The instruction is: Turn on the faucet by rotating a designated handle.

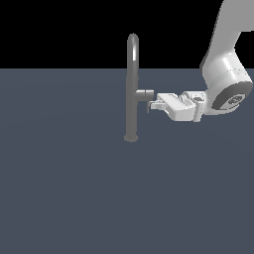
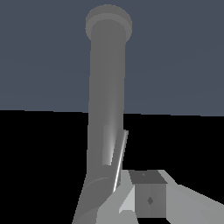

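The faucet [image 1: 132, 89] is a tall slim grey pipe with an arched top and a small round base flange [image 1: 130, 138], standing mid-scene. A short stub [image 1: 144, 94] sticks out toward the exterior view's right. The handle [image 1: 148, 105] is a thin rod hanging from the stub's end. My gripper [image 1: 155, 103] reaches in level from the exterior view's right, fingertips right beside the handle. In the wrist view the pipe [image 2: 105, 96] fills the middle, the thin handle rod [image 2: 120, 157] lies along it, and one finger [image 2: 148, 199] sits just beside the rod. I cannot tell how far apart the jaws stand.
The floor [image 1: 64, 188] is a flat dark blue-grey surface. The white arm [image 1: 225, 74] comes down from the exterior view's upper right. Nothing else shows besides the faucet.
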Controlling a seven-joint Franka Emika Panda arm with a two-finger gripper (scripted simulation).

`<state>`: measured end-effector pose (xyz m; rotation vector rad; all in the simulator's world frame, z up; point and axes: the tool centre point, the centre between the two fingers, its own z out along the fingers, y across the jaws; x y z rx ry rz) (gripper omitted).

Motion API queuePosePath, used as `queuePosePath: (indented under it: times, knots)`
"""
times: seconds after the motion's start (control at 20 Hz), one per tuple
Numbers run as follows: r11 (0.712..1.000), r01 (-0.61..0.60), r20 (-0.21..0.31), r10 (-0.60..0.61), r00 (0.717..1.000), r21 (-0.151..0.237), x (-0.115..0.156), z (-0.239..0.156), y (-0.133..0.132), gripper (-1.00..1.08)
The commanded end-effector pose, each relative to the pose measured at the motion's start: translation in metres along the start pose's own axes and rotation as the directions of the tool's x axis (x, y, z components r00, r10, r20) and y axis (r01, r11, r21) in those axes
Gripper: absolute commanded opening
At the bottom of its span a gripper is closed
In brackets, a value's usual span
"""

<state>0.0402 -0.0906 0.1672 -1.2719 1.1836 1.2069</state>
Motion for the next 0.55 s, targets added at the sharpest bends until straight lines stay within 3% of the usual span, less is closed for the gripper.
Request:
queuePosePath:
  times: [0.0, 0.5]
  knots:
    - [1.0, 0.001, 0.006, -0.001, 1.0, 0.013, 0.007, 0.011, -0.013, -1.0]
    - [0.997, -0.022, 0.023, 0.021, 1.0, 0.072, 0.032, 0.011, -0.034, -1.0]
